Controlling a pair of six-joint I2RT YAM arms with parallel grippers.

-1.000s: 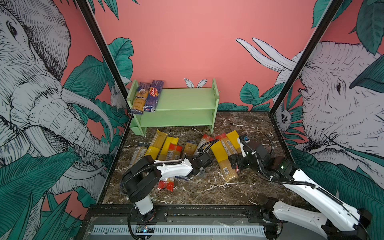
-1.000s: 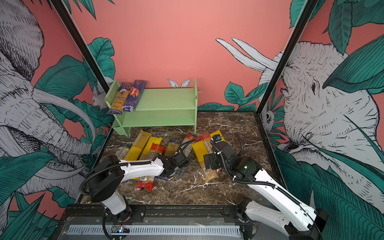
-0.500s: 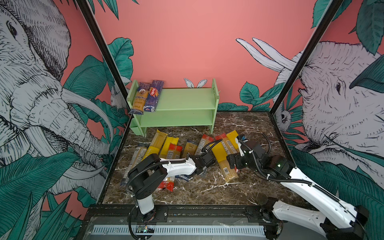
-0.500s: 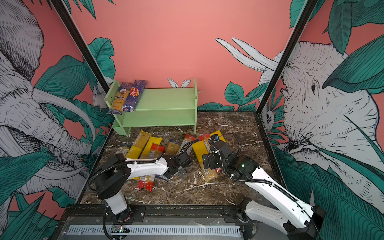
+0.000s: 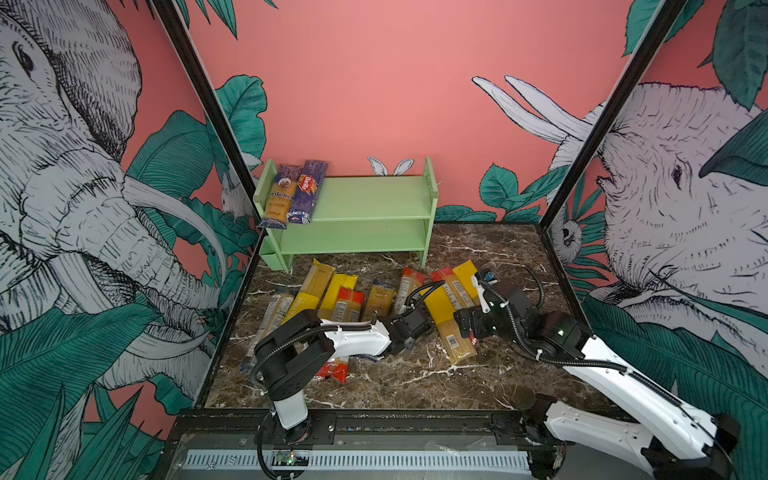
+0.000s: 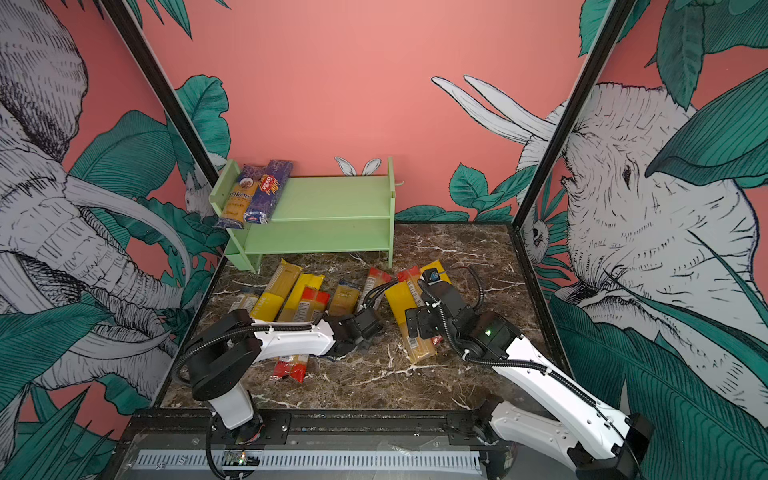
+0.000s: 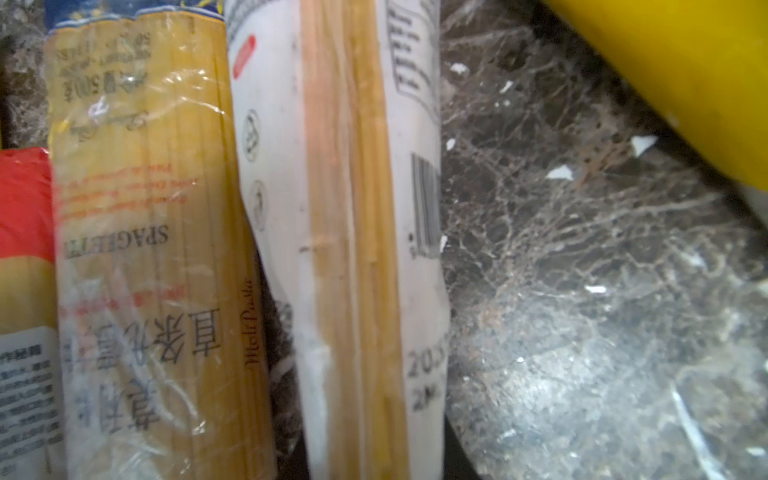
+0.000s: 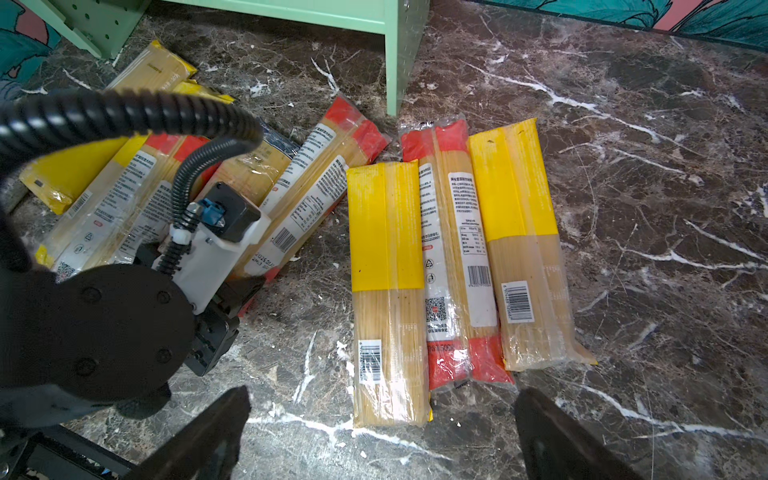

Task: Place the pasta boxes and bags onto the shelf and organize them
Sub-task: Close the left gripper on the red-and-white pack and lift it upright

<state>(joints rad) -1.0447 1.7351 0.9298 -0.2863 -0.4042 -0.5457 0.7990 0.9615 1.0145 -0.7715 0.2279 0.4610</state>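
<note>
1. On the marble table (image 5: 415, 374), before the shelf (image 5: 370, 199), the loose pasta packs (image 5: 345, 299) lie flat. Two more packs (image 5: 305, 195) lie on the shelf's top tier, at its left end.
2. Your left gripper (image 8: 226, 316) sits low at one end of a red-ended pack (image 8: 316, 183). I cannot tell if it grips it.
3. Your right gripper (image 8: 382, 392) stands wide open and holds nothing. It hangs above three packs (image 8: 453, 249) lying side by side.

Both top views are looking steeply down, sharing everything; the left wrist camera is hugging spaghetti packs (image 7: 137, 249), the right peering past the right gripper (image 8: 382, 397).
</note>
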